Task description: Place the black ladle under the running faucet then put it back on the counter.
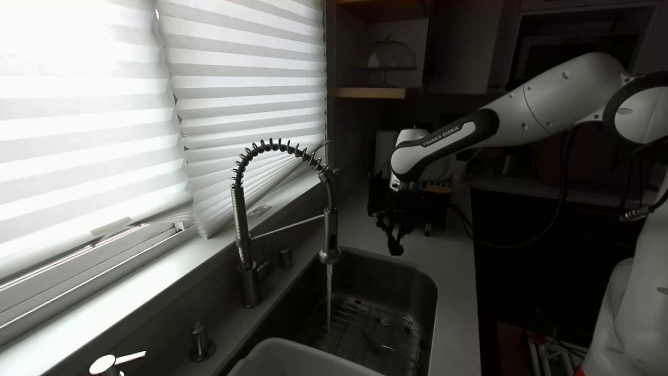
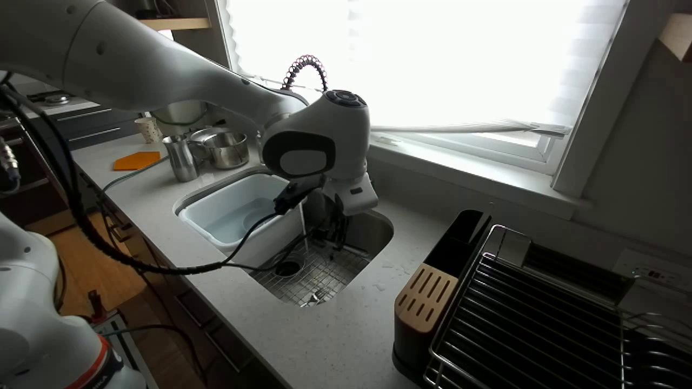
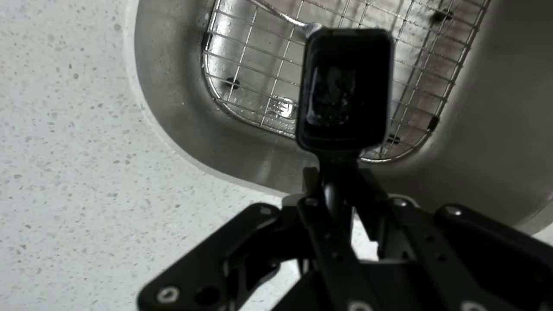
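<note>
My gripper [image 3: 339,183] is shut on the handle of the black ladle [image 3: 345,93] in the wrist view. The ladle's squarish bowl faces the camera with glossy spots inside, above the corner of the steel sink [image 3: 173,103]. In an exterior view my gripper [image 1: 395,237] hangs near the sink's far rim, apart from the running faucet [image 1: 330,235]. A thin water stream [image 1: 329,297] falls from its spray head into the sink. In an exterior view the arm hides most of the faucet [image 2: 305,62]. The pale counter [image 2: 346,335] surrounds the sink.
A wire grid [image 2: 319,270] lies on the sink floor with a metal utensil [image 3: 281,15] on it. A pale tub [image 2: 265,254] fills the sink's other part. A black utensil holder [image 2: 427,297], a dish rack [image 2: 530,302] and metal pots [image 2: 227,148] stand on the counter.
</note>
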Available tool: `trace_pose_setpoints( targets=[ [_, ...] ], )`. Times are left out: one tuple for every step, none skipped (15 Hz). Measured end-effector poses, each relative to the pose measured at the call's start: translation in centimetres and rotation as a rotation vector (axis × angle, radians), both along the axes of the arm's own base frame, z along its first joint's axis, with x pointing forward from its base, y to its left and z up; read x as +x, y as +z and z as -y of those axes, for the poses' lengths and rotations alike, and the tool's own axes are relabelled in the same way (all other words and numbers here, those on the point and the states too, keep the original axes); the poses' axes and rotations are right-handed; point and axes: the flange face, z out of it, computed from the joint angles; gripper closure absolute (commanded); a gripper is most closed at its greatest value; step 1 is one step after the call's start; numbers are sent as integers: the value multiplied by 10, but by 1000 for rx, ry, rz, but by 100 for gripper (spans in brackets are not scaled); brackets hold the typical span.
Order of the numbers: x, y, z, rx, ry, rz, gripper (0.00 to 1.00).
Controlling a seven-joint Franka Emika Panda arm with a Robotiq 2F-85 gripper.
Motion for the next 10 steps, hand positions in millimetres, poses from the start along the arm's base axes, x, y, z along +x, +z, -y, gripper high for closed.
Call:
trace_pose_setpoints(
  targets=[
    [9, 5, -13, -7, 31, 6, 75],
    [17, 9, -26, -16, 62, 13, 75],
    [23, 13, -36, -22, 87, 20, 75],
    [27, 16, -43, -25, 101, 24, 75],
    [29, 16, -45, -27, 106, 26, 75],
    [28, 16, -44, -28, 105, 25, 75],
    [28, 16, -43, -28, 103, 25, 75],
    [27, 16, -42, -28, 102, 25, 75],
    [27, 16, -42, -29, 102, 25, 75],
    [27, 16, -42, -29, 102, 25, 94]
  ],
)
